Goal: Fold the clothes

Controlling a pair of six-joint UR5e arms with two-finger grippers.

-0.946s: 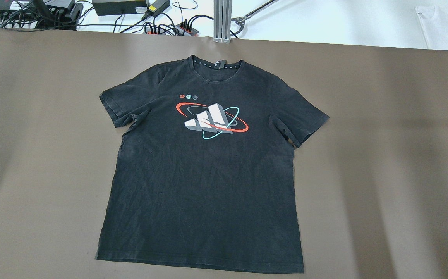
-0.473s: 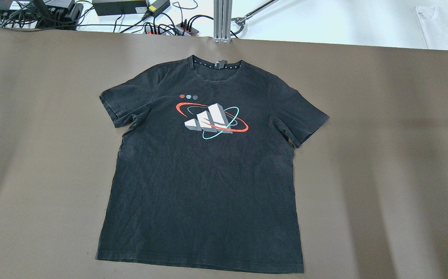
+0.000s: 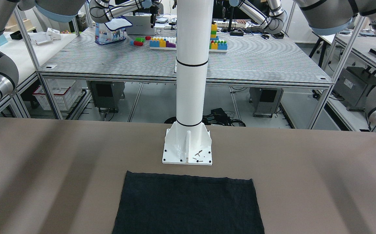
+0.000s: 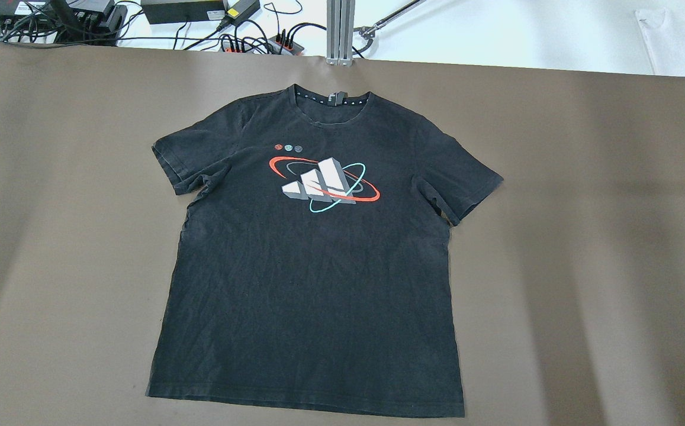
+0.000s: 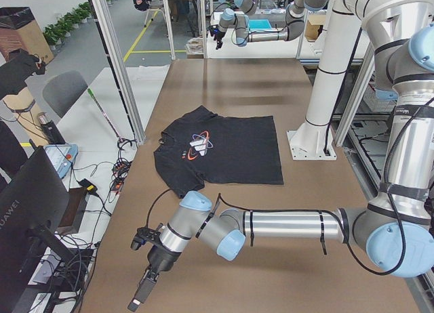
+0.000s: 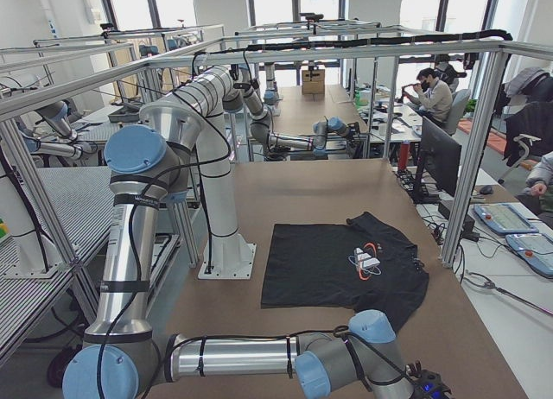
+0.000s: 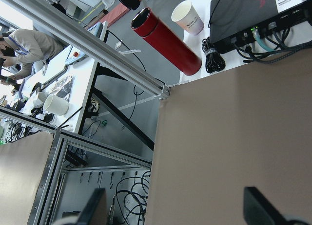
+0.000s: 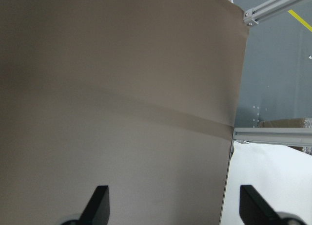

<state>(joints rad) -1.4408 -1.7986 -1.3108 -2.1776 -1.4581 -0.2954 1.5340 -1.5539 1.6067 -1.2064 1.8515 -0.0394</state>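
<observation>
The clothes are one black T-shirt (image 4: 312, 284) with a white, red and teal chest print. It lies flat and face up at the middle of the brown table, collar toward the far edge. It also shows in the front-facing view (image 3: 188, 204), the left view (image 5: 230, 147) and the right view (image 6: 328, 261). My left gripper (image 7: 178, 213) is open and empty over the table's left end, far from the shirt (image 5: 146, 286). My right gripper (image 8: 176, 203) is open and empty over the table's right end, near its edge (image 6: 428, 390).
The white pole's base (image 3: 187, 148) stands just behind the shirt's hem. An aluminium post (image 4: 340, 29), cables and power strips (image 4: 247, 41) line the far edge. A red flask (image 7: 165, 40) and a paper cup (image 7: 187, 18) lie beyond the left corner. A white cloth (image 4: 679, 35) lies far right.
</observation>
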